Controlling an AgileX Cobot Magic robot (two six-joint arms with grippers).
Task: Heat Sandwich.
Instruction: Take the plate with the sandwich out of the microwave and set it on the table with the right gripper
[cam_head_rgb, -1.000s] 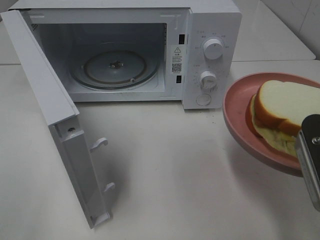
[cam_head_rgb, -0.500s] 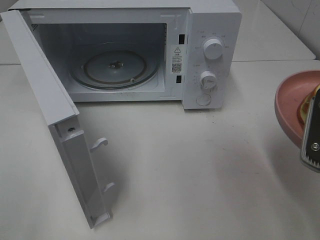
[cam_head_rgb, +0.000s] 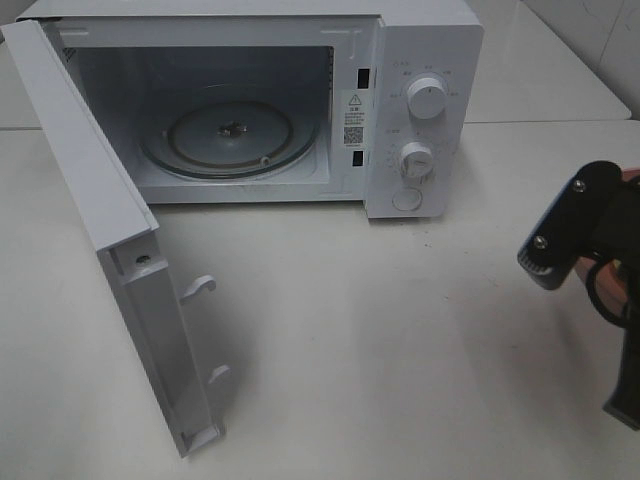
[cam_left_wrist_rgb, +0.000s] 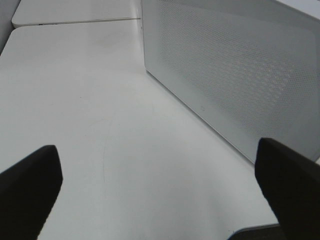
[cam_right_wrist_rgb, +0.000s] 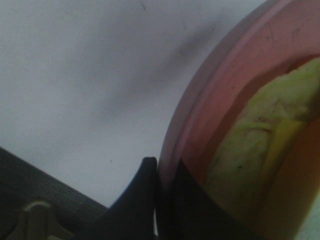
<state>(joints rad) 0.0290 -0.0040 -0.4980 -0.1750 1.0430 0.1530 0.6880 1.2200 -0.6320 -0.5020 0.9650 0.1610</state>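
- The sandwich (cam_right_wrist_rgb: 260, 145) lies on a pink plate (cam_right_wrist_rgb: 210, 100), its yellow-green filling showing in the right wrist view; in the high view it sits off the right edge, out of sight, well apart from the microwave.
- The right end effector (cam_right_wrist_rgb: 160, 175) is clamped on the plate's rim, one finger on each side of the edge; the plate appears to be carried clear of the bench, though contact below cannot be seen.
- In the high view only the right arm's black body (cam_head_rgb: 590, 250) shows, at the right edge, with a sliver of pink beside it.
- The microwave (cam_head_rgb: 420, 110) stands at the back of the white bench (cam_head_rgb: 400, 330), its door (cam_head_rgb: 110, 240) swung wide open and its glass turntable (cam_head_rgb: 230, 135) bare.
- The left end effector (cam_left_wrist_rgb: 160, 200) hangs with fingers spread wide, gripping nothing, just beside the door's perforated panel.
- Judged from this: door opened and plate gripped; loading the plate onto the turntable, shutting the door and setting the dials (cam_head_rgb: 427, 98) remain.
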